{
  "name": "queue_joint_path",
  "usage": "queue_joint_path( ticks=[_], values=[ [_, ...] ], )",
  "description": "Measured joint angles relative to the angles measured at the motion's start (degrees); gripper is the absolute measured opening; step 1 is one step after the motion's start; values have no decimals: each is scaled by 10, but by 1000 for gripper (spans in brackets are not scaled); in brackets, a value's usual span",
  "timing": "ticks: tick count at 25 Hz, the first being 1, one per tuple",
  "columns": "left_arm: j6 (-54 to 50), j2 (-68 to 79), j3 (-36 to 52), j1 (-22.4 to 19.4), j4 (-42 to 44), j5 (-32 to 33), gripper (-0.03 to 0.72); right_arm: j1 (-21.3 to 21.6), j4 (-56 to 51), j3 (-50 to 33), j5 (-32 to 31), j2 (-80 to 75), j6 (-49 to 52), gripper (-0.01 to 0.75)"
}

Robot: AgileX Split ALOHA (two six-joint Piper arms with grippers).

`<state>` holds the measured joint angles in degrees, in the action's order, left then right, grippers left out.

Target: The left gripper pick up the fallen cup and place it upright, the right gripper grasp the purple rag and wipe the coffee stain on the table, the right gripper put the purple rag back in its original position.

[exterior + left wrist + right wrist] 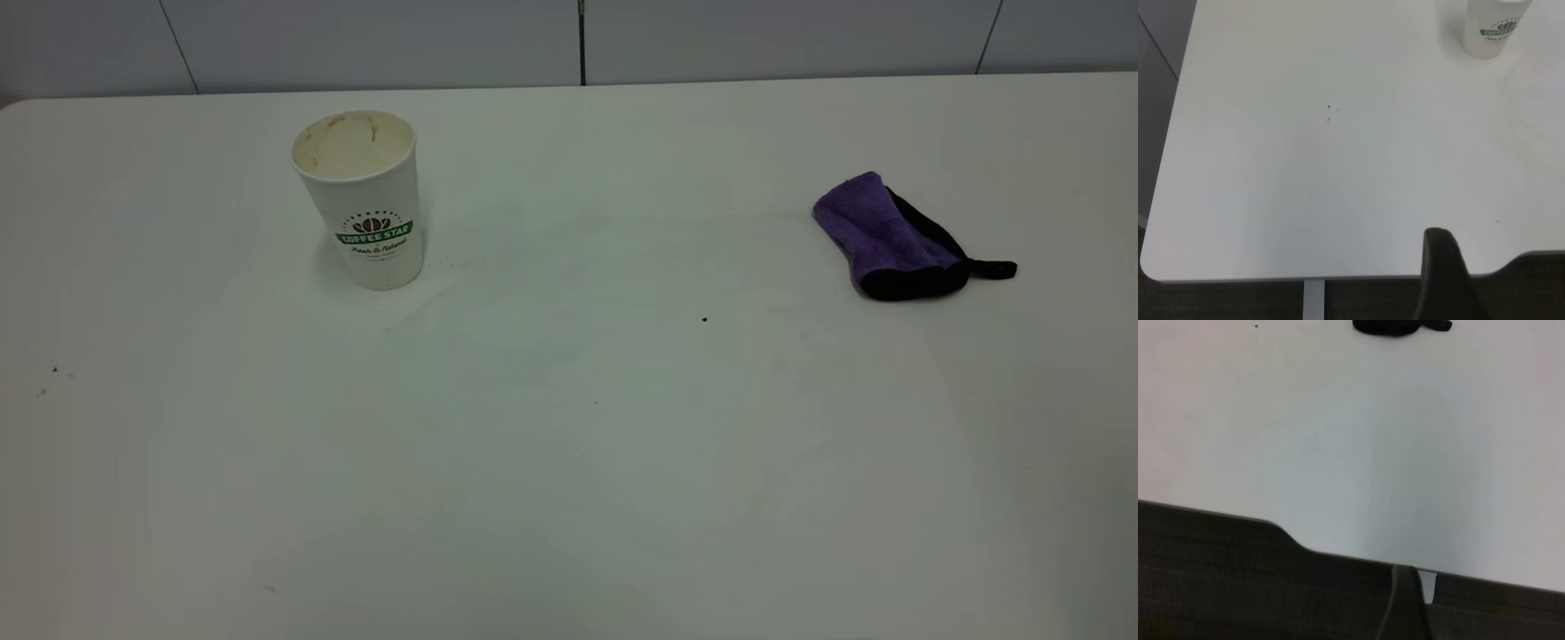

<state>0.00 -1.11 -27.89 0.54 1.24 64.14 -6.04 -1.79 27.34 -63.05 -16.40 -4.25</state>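
The white cup [362, 197] with the green "COFFEE STAR" logo stands upright at the table's far left, its stained inside showing; it also shows in the left wrist view [1490, 30]. The purple rag [892, 237] lies flat at the far right, its black loop tab pointing right; its black edge shows in the right wrist view [1395, 327]. No brown coffee stain shows on the white table [569, 462]. Neither arm appears in the exterior view. Part of the left gripper [1446, 280] and part of the right gripper [1405, 603] hang over the table's near edge, far from cup and rag.
Tiny dark specks dot the table: one near the middle [704, 319], a few at the left [55, 371] and beside the cup [449, 262]. A grey wall runs behind the table's far edge.
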Motion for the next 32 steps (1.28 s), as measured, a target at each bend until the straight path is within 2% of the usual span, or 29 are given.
queue_joint_path(
  ticks=[7,15,21,32],
  values=[
    [0,0,0,0,0,0,462,0,0,0,0,0,0,496],
    [0,0,0,0,0,0,462,68,-1,0,-1,77,18,338],
    [0,0,0,0,0,0,462,73,0,0,-6,143,31,232],
    [0,0,0,0,0,0,462,73,9,0,-9,173,33,211]
  ],
)
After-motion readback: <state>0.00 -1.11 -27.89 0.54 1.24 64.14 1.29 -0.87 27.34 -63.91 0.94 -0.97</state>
